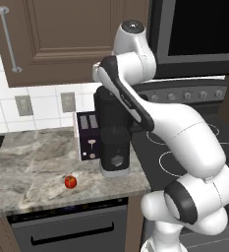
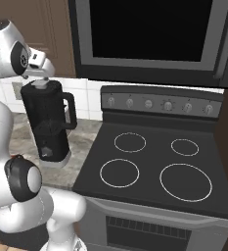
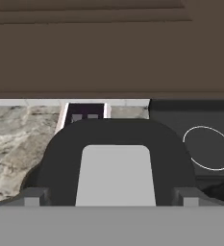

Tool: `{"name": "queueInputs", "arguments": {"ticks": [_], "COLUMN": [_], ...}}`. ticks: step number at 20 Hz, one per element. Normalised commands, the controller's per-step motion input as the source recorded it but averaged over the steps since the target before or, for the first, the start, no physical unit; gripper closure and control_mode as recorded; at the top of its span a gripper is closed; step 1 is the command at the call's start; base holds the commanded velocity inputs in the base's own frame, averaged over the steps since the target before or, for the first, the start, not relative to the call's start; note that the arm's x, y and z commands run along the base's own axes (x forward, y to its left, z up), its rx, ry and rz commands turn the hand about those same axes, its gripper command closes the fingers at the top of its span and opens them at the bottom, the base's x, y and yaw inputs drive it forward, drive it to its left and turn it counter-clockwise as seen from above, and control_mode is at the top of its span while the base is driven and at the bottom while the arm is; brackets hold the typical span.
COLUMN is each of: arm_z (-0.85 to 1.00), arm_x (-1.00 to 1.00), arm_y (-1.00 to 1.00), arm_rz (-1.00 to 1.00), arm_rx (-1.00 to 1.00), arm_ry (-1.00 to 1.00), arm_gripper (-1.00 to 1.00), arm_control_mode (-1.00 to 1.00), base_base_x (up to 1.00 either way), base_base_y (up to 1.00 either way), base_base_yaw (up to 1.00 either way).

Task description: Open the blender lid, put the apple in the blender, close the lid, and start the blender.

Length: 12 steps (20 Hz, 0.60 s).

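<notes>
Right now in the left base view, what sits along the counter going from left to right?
Small round red apple → white toaster with a purple front → tall black blender → black glass stovetop.

Blender (image 1: 113,142) on counter (image 1: 32,170) before toaster (image 1: 86,135); apple (image 1: 71,182) front-left.

Blender lid (image 3: 116,175) atop blender (image 2: 49,125); apple (image 1: 71,182) on counter

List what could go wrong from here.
1. The open jaws straddle the lid's grey cap; closing off-centre could slip off.
2. The tall blender stands near the counter edge; a sideways pull could tip it.
3. The apple lies near the front edge and could roll off if bumped.
</notes>
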Motion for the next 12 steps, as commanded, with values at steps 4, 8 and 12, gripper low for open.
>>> {"name": "queueInputs", "arguments": {"ticks": [4, 8, 12], "arm_z": [-0.02, -0.07, -0.14], "arm_x": [0.12, 0.04, 0.02], "arm_y": [0.0, 0.0, 0.0], "arm_rz": [0.0, 0.0, 0.0], "arm_rx": [0.04, 0.01, 0.0], "arm_ry": [0.0, 0.0, 0.0], "arm_gripper": [-1.0, -1.0, -1.0], "arm_control_mode": [-1.0, -1.0, -1.0], "base_base_x": [0.0, 0.0, 0.0], "base_base_y": [0.0, 0.0, 0.0], "base_base_yaw": [0.0, 0.0, 0.0]}}
